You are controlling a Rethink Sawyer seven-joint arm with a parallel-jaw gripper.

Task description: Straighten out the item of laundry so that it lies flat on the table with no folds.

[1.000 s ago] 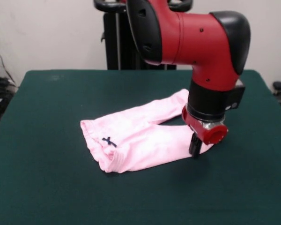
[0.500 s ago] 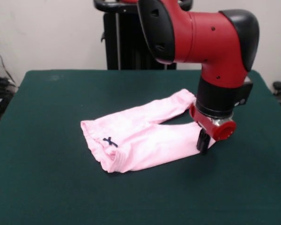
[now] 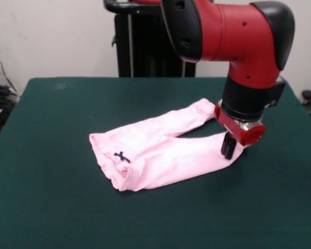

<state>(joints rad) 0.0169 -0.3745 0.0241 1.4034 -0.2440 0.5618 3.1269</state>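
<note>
Background only.
I see a pale wall (image 3: 52, 36), dark cables (image 3: 1, 96) at left edge, a small black object (image 3: 308, 95) at right edge.

The dark green table (image 3: 52, 207) carried the pale pink baby pants (image 3: 160, 153), which lay spread directly on its cloth

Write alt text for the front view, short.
A red and black robot arm reaches down and sets its dark claw on the cuff end of one leg of small pale pink cotton baby pants, which lie spread on a dark green cloth-covered table. A tiny dark blue bow marks the gathered waistband.
</note>
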